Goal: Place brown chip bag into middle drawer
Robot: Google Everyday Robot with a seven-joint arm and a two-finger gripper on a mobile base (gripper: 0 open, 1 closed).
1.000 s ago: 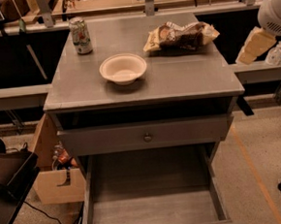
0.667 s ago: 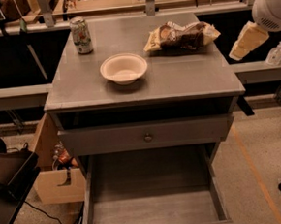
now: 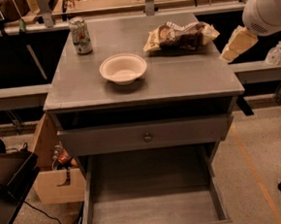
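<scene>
Camera view: the gripper [image 3: 236,44] hovers right of the brown chip bag [image 3: 180,35], spread or closed unclear.

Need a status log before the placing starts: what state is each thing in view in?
brown chip bag: lying crumpled on the cabinet top, back right, not held.
middle drawer: pulled out, bag not in it.
gripper: beyond the top's right edge, beside the bag, apart from it.
soda can: upright, back left.
bowl: upright, mid-top.
knobbed drawer front: pushed in or nearly so.
</scene>
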